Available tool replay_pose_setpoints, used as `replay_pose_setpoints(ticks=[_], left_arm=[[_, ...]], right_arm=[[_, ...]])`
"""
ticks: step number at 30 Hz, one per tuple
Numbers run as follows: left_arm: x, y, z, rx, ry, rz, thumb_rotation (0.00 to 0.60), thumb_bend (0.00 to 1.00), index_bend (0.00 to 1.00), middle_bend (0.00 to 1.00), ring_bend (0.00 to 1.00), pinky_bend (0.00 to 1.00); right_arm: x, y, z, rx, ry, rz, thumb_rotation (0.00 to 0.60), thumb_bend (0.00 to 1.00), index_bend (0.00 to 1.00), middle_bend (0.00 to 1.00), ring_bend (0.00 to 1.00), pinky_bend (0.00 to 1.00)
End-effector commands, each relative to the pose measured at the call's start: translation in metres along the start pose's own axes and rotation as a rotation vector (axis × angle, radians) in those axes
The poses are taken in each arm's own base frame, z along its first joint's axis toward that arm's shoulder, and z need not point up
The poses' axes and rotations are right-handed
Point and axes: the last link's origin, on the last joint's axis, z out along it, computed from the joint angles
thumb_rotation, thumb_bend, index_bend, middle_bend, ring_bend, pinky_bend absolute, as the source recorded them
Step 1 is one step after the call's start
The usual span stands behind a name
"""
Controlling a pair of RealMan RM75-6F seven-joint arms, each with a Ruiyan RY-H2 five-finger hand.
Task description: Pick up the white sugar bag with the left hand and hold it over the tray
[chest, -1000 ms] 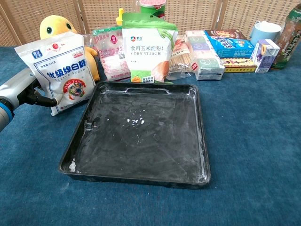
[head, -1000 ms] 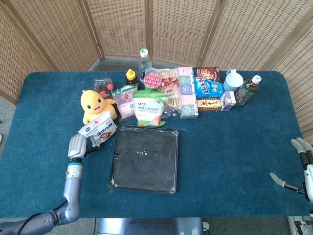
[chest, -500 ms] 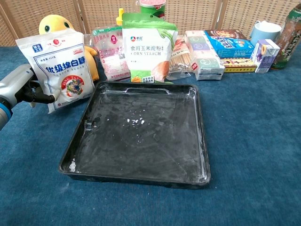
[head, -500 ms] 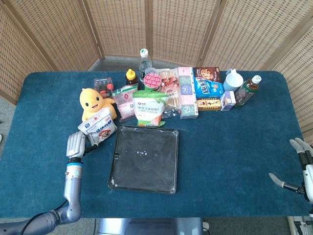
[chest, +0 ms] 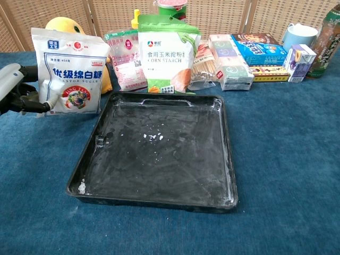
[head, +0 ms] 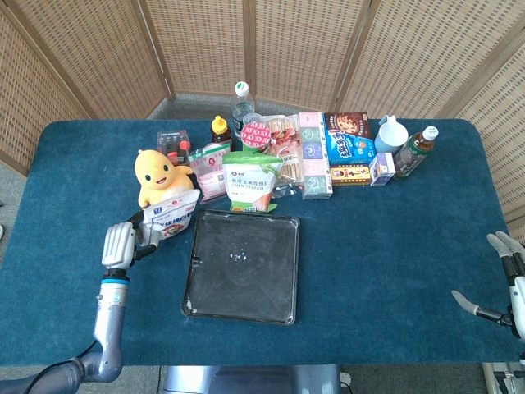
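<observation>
From the head view, my left hand (head: 117, 244) is gripping the white sugar bag (head: 168, 216) by its lower left corner, holding it just left of the black tray (head: 246, 279) and in front of the yellow plush duck (head: 156, 172) on the blue counter (head: 394, 246). My right hand (head: 507, 283) is hanging at the counter's far right edge, fingers spread, holding nothing.

From the chest view, the sugar bag (chest: 69, 71) is standing upright in the air, my left hand (chest: 15, 91) pinching its edge beside the pink package. I am judging the bag soft, fairly heavy and prone to sag; a corner pinch may slip, so a fuller grip across its side would serve better. It is not yet over the tray (chest: 159, 154).
</observation>
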Motion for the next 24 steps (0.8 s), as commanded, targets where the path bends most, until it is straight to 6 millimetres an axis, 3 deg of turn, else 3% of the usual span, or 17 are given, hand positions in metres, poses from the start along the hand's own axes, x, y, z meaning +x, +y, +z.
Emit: replay_pose_setpoints(ticks=[1, 8, 14, 24], left_arm=[[0.012, -0.006, -0.003, -0.024, 0.02, 0.004, 0.6, 0.64, 0.69, 0.65, 0.71, 0.74], [0.035, -0.008, -0.005, -0.077, 0.044, 0.03, 0.6, 0.64, 0.7, 0.66, 0.72, 0.76], [0.074, 0.007, -0.01, -0.239, 0.097, 0.148, 0.6, 0.64, 0.7, 0.66, 0.72, 0.76], [0.111, 0.03, -0.016, -0.427, 0.105, 0.364, 0.6, 0.64, 0.71, 0.67, 0.72, 0.76]], right_arm=[[-0.001, 0.0, 0.0, 0.0, -0.003, 0.001, 0.378, 0.0, 0.04, 0.0, 0.0, 0.0], [-0.002, -0.001, 0.0, 0.002, -0.004, -0.002, 0.377, 0.0, 0.04, 0.0, 0.0, 0.0], [-0.002, -0.002, -0.001, 0.003, -0.003, -0.001, 0.377, 0.0, 0.04, 0.0, 0.0, 0.0], [0.0, -0.002, -0.002, 0.004, 0.003, 0.005, 0.378, 0.0, 0.04, 0.0, 0.0, 0.0]])
